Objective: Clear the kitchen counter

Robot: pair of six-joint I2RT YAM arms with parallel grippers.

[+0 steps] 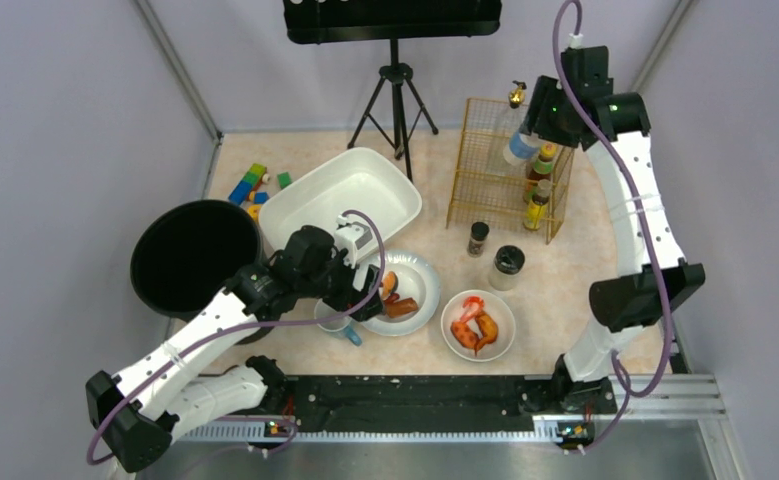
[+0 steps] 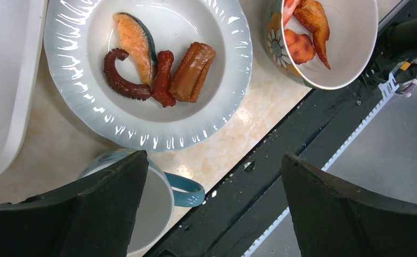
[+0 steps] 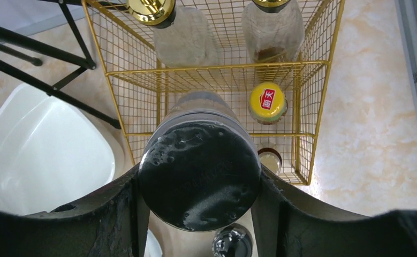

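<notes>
The kitchen counter is pale marbled stone. My left gripper hangs open low over its near edge. One of its fingers is above a white mug with a blue handle, and nothing is between the jaws. Just beyond lies a white plate with salmon, octopus and sausage pieces. A flowered bowl of fried food stands to its right. My right gripper is shut on a clear bottle, whose dark round end faces the camera. It holds the bottle over the gold wire rack.
The rack holds several bottles and jars. Two small dark-lidded jars stand in front of it. A white tub, a black bin and toy blocks are at the left. A tripod stands at the back.
</notes>
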